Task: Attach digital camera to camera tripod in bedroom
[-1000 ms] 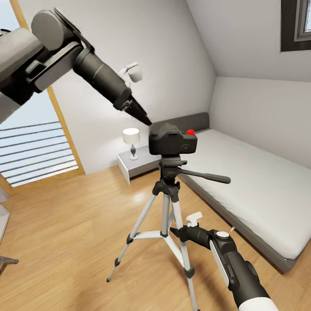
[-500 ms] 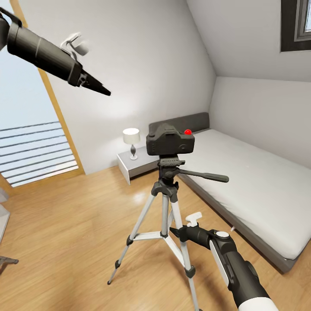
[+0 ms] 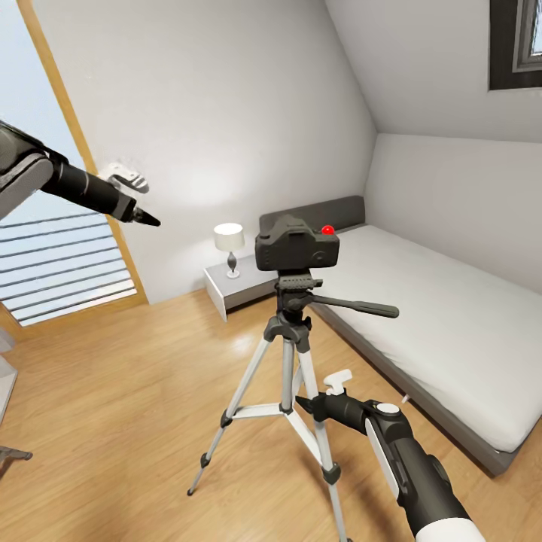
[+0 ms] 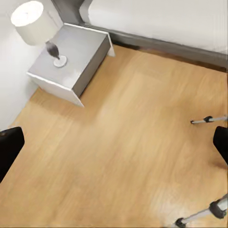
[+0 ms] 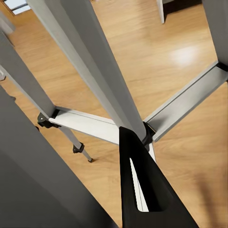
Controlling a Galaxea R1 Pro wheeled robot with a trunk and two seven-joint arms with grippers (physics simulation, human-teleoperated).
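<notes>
Sitting on the black pan head of the tall silver-legged camera tripod [image 3: 290,361], the small black digital camera with the red top button [image 3: 296,245] is upright, mid-floor in the white-walled attic bedroom [image 3: 226,113], just beside the low grey-framed bed with white mattress [image 3: 429,309]. Left gripper [image 3: 147,219] is up by the wall, well apart from the camera; in the left wrist view its black fingertips [image 4: 9,149] sit at opposite frame edges, so spread wide, holding nothing. Right gripper [image 3: 305,403] is low, near the tripod legs; can't tell its opening. No readable writing. Right wrist view adds a close look at the leg braces. Left wrist view adds the top of the grey nightstand [image 4: 73,57] and the white-shaded lamp [image 4: 34,19].
</notes>
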